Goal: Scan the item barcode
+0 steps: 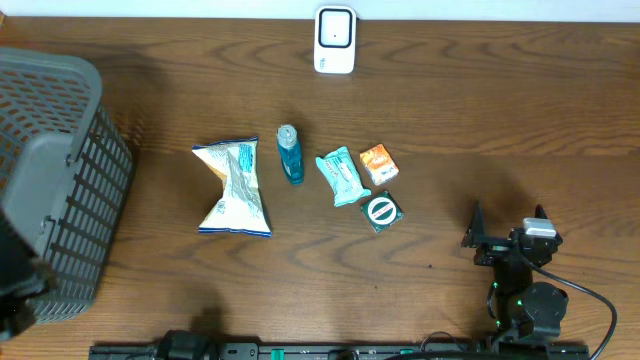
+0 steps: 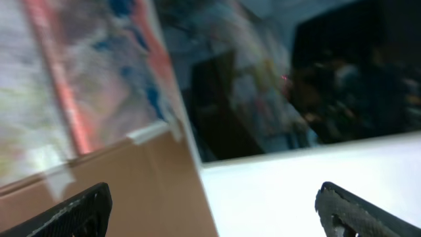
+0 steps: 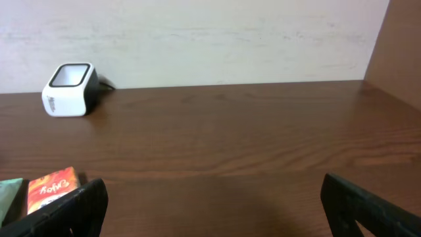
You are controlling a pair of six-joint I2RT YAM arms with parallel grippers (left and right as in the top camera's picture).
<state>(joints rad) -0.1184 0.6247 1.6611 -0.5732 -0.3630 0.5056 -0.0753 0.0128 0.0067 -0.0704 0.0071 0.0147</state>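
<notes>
Several items lie in a row mid-table: a white-and-blue chip bag (image 1: 232,187), a blue bottle (image 1: 290,154), a teal packet (image 1: 342,176), an orange packet (image 1: 378,163) and a dark green packet with a round logo (image 1: 381,210). The white barcode scanner (image 1: 334,40) stands at the far edge, also seen in the right wrist view (image 3: 69,89). My right gripper (image 1: 508,222) is open and empty near the front right, to the right of the items. The orange packet (image 3: 52,187) shows beside its left finger. My left gripper (image 2: 214,210) is open, empty, and faces blurred surroundings off the table.
A grey mesh basket (image 1: 50,180) fills the left end of the table, with my left arm (image 1: 15,290) dark at its front corner. The left wrist view shows a cardboard box (image 2: 125,178) and a white surface (image 2: 296,191), blurred.
</notes>
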